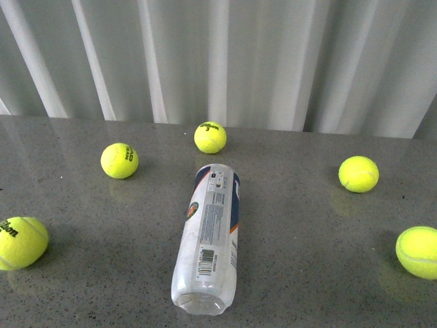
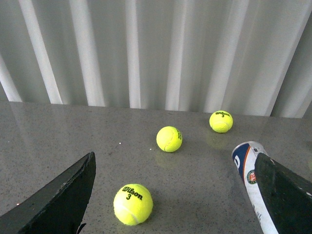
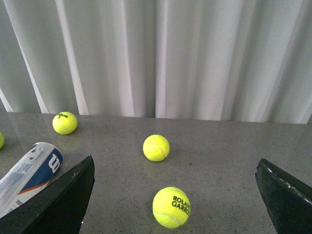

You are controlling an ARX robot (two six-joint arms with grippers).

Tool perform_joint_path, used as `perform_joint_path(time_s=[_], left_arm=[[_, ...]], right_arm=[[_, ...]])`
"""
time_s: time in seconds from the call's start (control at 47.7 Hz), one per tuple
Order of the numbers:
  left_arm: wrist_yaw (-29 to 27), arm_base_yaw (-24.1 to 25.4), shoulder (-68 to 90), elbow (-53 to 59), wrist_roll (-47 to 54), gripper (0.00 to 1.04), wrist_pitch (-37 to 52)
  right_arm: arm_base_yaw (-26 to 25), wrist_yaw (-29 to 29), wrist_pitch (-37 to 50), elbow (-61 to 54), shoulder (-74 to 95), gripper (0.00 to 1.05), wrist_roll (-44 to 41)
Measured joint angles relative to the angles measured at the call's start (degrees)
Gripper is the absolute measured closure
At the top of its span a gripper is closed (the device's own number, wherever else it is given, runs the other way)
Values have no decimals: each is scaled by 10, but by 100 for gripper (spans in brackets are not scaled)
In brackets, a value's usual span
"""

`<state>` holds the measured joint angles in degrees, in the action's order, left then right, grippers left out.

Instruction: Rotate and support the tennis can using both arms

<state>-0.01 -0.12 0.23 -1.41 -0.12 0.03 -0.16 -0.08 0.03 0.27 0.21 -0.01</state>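
The grey speckled table (image 1: pixel 307 232) bears the can (image 1: pixel 207 239), lying on its side, pointing away from the robot; five yellow balls (image 1: pixel 119 160) (image 1: pixel 20 242) (image 1: pixel 210 137) (image 1: pixel 358 173) (image 1: pixel 418 251) lie scattered around it; none touches it.

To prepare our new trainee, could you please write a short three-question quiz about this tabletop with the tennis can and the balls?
1. How many yellow tennis balls lie on the table in the front view?
2. True or false: the tennis can stands upright.
3. The left gripper is: A) shut on the can; B) open, holding nothing; C) shut on a ball.
Key: 1) five; 2) false, it lies on its side; 3) B.
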Motion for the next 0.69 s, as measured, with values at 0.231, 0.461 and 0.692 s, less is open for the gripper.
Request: perform_joint_path(time_s=[0.231,0.461,0.692], left_arm=[[0,0,0,0,0,7,0],[0,0,0,0,0,7,0],[0,0,0,0,0,7,0]], right_arm=[[0,0,0,0,0,7,0],[0,0,0,0,0,7,0],[0,0,0,0,0,7,0]])
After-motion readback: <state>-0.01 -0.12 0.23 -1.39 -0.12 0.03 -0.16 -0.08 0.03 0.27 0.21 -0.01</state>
